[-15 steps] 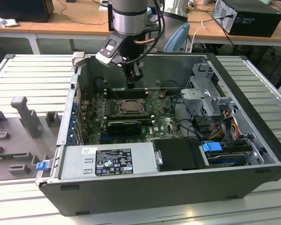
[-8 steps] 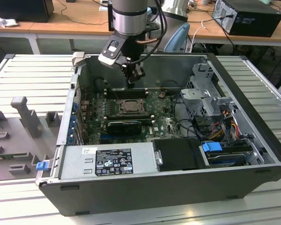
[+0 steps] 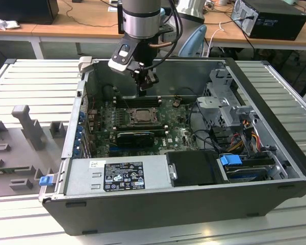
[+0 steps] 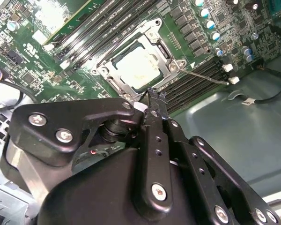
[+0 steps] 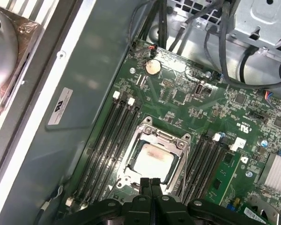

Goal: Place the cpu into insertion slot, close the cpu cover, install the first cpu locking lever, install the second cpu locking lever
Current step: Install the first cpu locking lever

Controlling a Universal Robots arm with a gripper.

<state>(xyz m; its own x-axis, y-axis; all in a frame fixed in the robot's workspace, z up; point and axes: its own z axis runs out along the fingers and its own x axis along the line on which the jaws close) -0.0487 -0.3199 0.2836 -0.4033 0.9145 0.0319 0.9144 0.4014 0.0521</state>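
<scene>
At the slot (image 3: 128,117) rim, just short of its centre: claw (image 4: 154,96), tips pinched together, empty. Within slot: cpu (image 4: 139,65), flat, framed by lowered cover (image 4: 113,70). From slot corner nearest claw: thin lever (image 4: 207,77), jutting outward over the memory slots, apparently unlatched.

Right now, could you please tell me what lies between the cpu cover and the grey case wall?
In the first wrist view, long black memory slots run side by side between the cpu cover and the case wall.
</scene>
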